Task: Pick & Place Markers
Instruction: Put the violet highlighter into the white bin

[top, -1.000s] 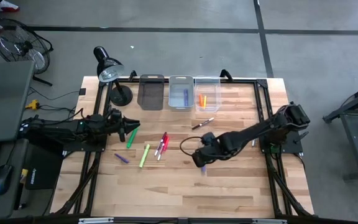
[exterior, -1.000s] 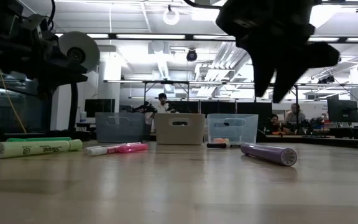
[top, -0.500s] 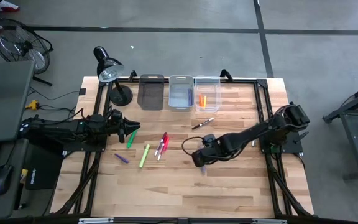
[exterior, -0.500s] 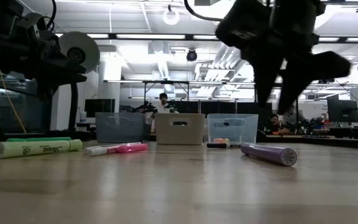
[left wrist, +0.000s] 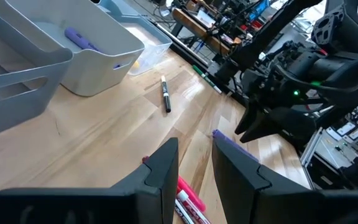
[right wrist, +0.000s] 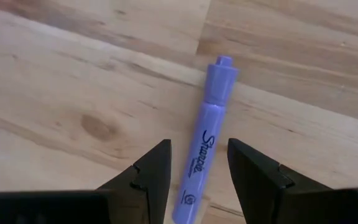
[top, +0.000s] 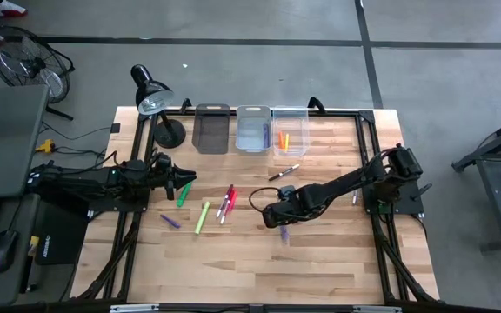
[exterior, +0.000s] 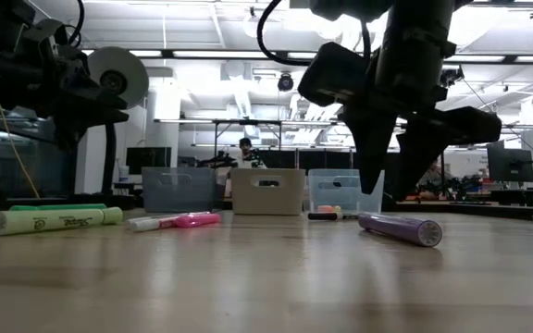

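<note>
Sharpie script on purple marker point(right wrist: 204, 146) between open right gripper point(right wrist: 197, 163) fingers.

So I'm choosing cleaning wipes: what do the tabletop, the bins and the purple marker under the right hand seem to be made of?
Tabletop: pale wood planks, by the grain, a knot and seams; smooth, low sheen.
Bins: probably plastic. The outer two look translucent, the middle one opaque beige with a handle slot.
Purple marker: likely smooth plastic, matte to satin, with printed lettering on the barrel.

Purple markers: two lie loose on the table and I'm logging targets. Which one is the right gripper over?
The purple highlighter marker lying alone below the right gripper, between its open fingers; the other purple marker lies near the left arm.
</note>
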{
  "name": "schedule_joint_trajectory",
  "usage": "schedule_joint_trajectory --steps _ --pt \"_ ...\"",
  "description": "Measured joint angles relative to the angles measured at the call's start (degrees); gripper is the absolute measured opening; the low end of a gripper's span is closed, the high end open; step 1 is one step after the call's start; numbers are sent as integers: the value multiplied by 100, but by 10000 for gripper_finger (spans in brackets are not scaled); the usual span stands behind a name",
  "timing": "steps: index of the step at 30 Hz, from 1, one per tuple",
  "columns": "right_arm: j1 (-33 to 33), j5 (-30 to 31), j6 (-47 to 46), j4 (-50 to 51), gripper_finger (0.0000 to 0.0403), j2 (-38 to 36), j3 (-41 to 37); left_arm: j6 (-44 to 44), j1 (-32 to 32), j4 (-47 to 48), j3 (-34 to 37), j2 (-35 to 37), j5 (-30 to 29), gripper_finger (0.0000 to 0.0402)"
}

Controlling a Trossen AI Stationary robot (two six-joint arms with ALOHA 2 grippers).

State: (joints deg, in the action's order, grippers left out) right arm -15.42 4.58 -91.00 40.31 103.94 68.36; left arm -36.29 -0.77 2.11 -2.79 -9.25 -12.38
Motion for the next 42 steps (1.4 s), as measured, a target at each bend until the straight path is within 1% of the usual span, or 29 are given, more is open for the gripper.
schedule_joint_trajectory --steps 9,14,16,22,26,32,36,42 --pt "-51 -219 -135 -290 147 406 4 0 1 7 0 2 1 97" --pt "-77 -127 -306 -252 146 417 2 0 -1 13 0 0 31 97" --pt "-92 -200 -308 -154 146 420 3 0 -1 13 0 0 31 97" --pt "-230 -372 -245 -137 146 731 39 0 -1 20 0 -1 35 97" --pt "-365 -239 -284 -95 146 884 48 0 -1 20 0 0 34 97" --pt "-382 -187 -257 4 146 898 44 0 -1 20 2 2 35 97" --pt "-381 -176 -78 30 139 901 42 0 -1 20 2 2 37 97" --pt "-383 -195 39 70 117 901 33 0 -1 20 2 2 39 97"
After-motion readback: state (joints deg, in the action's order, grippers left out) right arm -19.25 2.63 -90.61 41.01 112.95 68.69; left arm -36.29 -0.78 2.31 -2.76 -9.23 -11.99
